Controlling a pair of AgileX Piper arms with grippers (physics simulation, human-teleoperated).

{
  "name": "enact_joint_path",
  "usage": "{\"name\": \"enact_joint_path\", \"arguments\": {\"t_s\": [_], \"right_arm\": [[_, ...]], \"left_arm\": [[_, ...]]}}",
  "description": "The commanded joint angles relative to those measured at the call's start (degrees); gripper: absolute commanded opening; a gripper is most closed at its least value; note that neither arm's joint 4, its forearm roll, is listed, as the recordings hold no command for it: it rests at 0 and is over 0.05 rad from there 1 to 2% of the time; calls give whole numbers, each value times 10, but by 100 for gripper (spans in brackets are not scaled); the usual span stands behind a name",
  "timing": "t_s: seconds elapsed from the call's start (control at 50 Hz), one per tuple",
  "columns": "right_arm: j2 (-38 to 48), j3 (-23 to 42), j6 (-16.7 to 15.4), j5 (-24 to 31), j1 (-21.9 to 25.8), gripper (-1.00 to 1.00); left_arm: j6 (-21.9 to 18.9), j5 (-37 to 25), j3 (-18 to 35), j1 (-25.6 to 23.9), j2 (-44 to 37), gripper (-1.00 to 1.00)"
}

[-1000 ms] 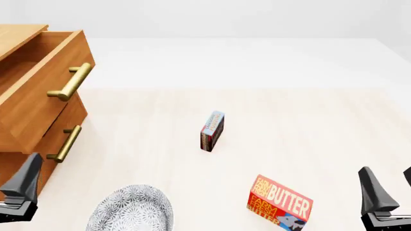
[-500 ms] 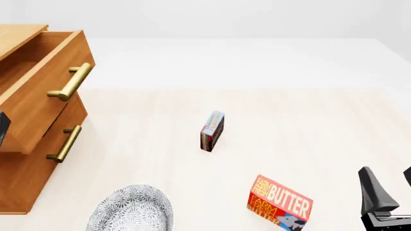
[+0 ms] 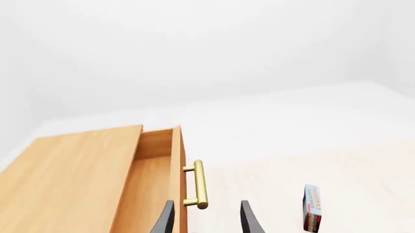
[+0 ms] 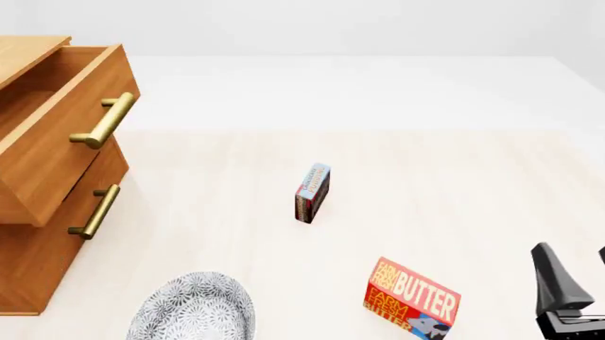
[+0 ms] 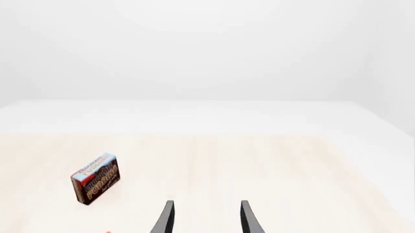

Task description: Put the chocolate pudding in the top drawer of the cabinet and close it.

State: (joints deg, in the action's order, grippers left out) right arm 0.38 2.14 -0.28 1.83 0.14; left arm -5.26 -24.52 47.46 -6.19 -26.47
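Chocolate pudding [image 4: 312, 193] stands on edge at centre frame on the table [image 4: 454, 177], well apart from the cabinet [image 4: 28, 283] at far left; the top drawer [image 4: 57, 142] is pulled open. Recommended: approach the box from above and close across its thin sides. Right end effector [image 4: 572, 283], lower right, low over the table, fingers spread, empty. Left end effector [image 3: 206, 218] absent from the front view; its wrist camera shows parted, empty fingers facing the drawer handle [image 3: 199, 191].

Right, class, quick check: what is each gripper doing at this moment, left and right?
Left gripper: open, fingers apart, holding nothing.
Right gripper: open, fingers apart, holding nothing.
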Motion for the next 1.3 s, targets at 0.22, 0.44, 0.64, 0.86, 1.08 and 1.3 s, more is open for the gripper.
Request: {"name": "enact_joint_path", "arguments": {"t_s": [0.22, 0.44, 0.64, 0.86, 1.08, 1.3], "right_arm": [[-4, 18, 0, 22, 0, 100], [-4, 18, 0, 22, 0, 100], [-4, 18, 0, 22, 0, 100], [-4, 18, 0, 22, 0, 100], [-4, 18, 0, 22, 0, 100], [-4, 18, 0, 22, 0, 100]], "left_arm": [[16, -99, 122, 41, -120, 100], [11, -141, 167, 52, -175, 100], [34, -166, 189, 51, -224, 100], [48, -184, 208, 69, -244, 100], [66, -203, 228, 66, -282, 100], [63, -216, 254, 71, -319, 100]]}}
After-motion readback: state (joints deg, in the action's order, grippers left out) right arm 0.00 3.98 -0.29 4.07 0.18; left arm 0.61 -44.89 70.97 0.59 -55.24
